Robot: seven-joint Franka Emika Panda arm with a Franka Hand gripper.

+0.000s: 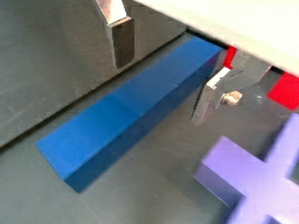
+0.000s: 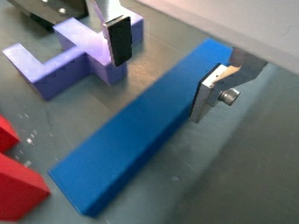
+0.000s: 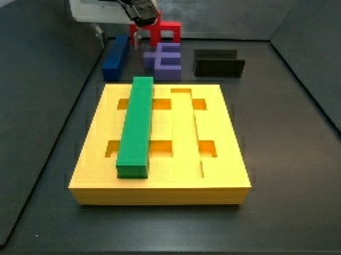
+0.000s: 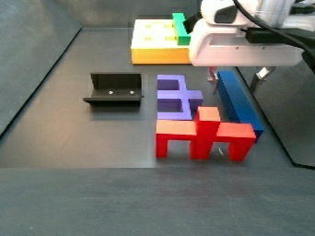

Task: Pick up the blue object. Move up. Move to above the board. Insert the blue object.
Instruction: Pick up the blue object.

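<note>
The blue object is a long dark blue bar lying flat on the grey floor; it also shows in a wrist view and in both side views. My gripper is open and low over the middle part of the bar, with a finger on each side. One finger is close to the bar's long side, the other stands apart from it. The yellow board lies away from the gripper and carries a green bar in a groove.
A purple stepped block lies right beside the blue bar. A red block stands next to both. The dark fixture stands further off. A dark grey wall runs beside the bar.
</note>
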